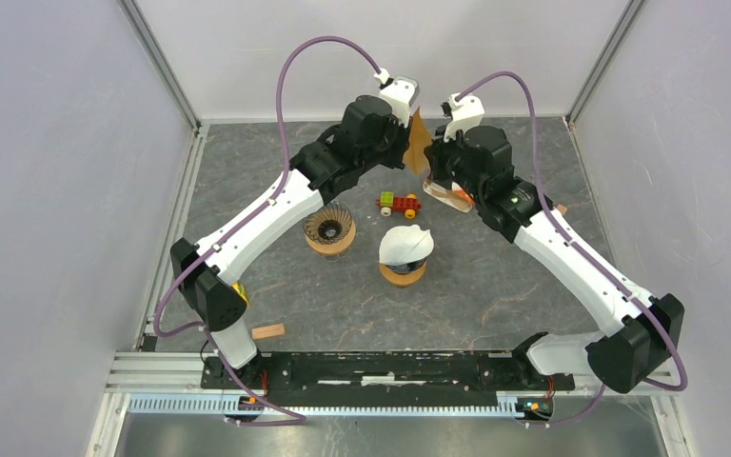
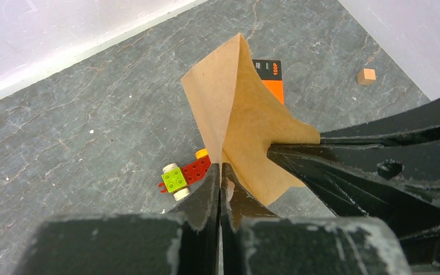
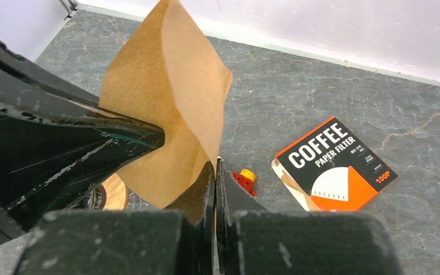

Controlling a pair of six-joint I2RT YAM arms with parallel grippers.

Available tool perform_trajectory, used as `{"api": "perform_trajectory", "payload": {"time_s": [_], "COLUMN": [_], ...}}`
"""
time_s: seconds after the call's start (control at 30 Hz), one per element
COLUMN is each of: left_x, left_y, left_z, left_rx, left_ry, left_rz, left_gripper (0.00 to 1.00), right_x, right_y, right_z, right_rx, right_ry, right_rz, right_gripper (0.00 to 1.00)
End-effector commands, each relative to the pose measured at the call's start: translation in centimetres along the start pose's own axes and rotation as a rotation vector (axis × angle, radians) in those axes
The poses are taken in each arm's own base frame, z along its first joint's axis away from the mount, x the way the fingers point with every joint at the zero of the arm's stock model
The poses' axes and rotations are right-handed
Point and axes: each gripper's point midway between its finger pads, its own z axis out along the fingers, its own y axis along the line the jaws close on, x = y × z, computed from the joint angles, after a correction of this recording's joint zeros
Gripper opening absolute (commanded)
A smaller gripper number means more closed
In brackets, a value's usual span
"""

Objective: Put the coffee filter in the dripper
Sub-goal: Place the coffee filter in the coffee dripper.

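Observation:
A brown paper coffee filter (image 1: 419, 143) hangs in the air at the back of the table, pinched from both sides. My left gripper (image 2: 222, 166) is shut on one edge of the filter (image 2: 235, 109). My right gripper (image 3: 215, 163) is shut on the opposite edge of the filter (image 3: 166, 97), whose folded cone spreads between the two. An empty dripper (image 1: 329, 228), with a black spiral cone on a wooden ring, stands below and to the left of the grippers. A second dripper (image 1: 405, 252) to its right holds a white filter.
An orange and black coffee filter pack (image 3: 335, 166) lies flat under the right arm. A red and green toy brick car (image 1: 398, 203) sits between the pack and the drippers. A small wooden block (image 1: 268, 331) lies near the left arm's base, another small cube (image 2: 366, 76) at the right.

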Motion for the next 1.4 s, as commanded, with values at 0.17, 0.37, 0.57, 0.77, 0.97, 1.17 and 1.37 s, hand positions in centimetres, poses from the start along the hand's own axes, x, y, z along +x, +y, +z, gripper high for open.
{"api": "perform_trajectory", "payload": {"time_s": [0.17,0.37,0.57,0.77,0.97,1.17,1.37], "left_x": [-3.5,-3.4,-3.4,-3.4,-3.5,-3.3,-3.2], "left_y": [0.6,1.3,1.7,1.8,1.1,-0.5,-0.6], "left_z": [-1.7,-1.7,-1.8,-2.0,-2.3,-2.7,-2.8], "left_rx": [-0.025,-0.056,-0.076,-0.080,-0.037,0.053,0.062], "left_ry": [-0.086,-0.081,-0.082,-0.082,-0.089,-0.087,-0.086], "left_rz": [0.080,0.124,0.170,0.191,0.177,0.151,0.151], "left_gripper": [0.02,0.02,0.02,0.02,0.02,0.02,0.02], "right_x": [-3.5,-4.5,-5.0,-5.0,-4.7,-4.7,-4.6], "right_y": [0.2,0.3,-0.1,-0.7,-0.9,-0.1,0.2], "right_z": [-1.2,-1.8,-2.1,-2.4,-2.4,-2.2,-2.1], "right_rx": [0.030,0.028,0.047,0.077,0.079,0.016,-0.004], "right_ry": [-0.097,-0.114,-0.124,-0.128,-0.130,-0.130,-0.126], "right_rz": [-0.078,-0.077,-0.080,-0.091,-0.096,-0.101,-0.108], "right_gripper": [0.00,0.00,0.00,0.00,0.00,0.15,0.32]}}
